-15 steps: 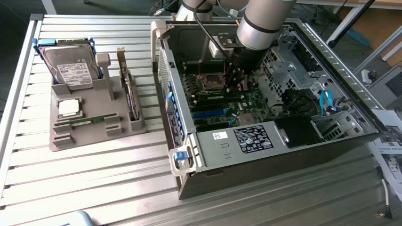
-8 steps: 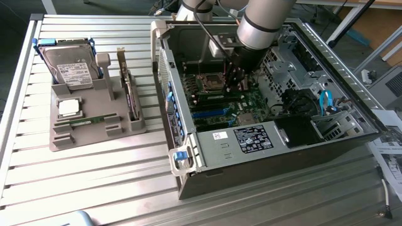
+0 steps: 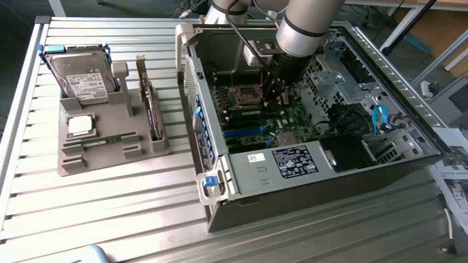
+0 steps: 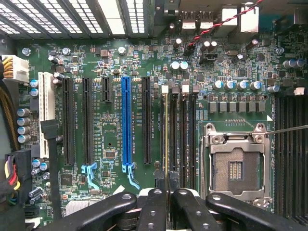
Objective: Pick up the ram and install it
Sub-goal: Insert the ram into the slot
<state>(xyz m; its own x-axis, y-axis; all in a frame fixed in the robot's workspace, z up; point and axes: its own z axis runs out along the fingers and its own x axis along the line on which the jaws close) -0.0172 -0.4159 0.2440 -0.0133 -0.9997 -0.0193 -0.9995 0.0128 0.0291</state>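
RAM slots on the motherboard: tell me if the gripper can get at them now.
Likely yes. The gripper, shut on the ram, hangs right over the RAM slots; the stick runs edge-on along one slot, the case stands open, and nothing lies between.

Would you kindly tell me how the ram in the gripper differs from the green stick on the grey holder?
The ram stands on edge, gripped by the gripper, at the motherboard's memory slots; the green stick rests ungripped on the grey holder. The ram is inside the computer case; the green stick is outside it. Both are thin and long.
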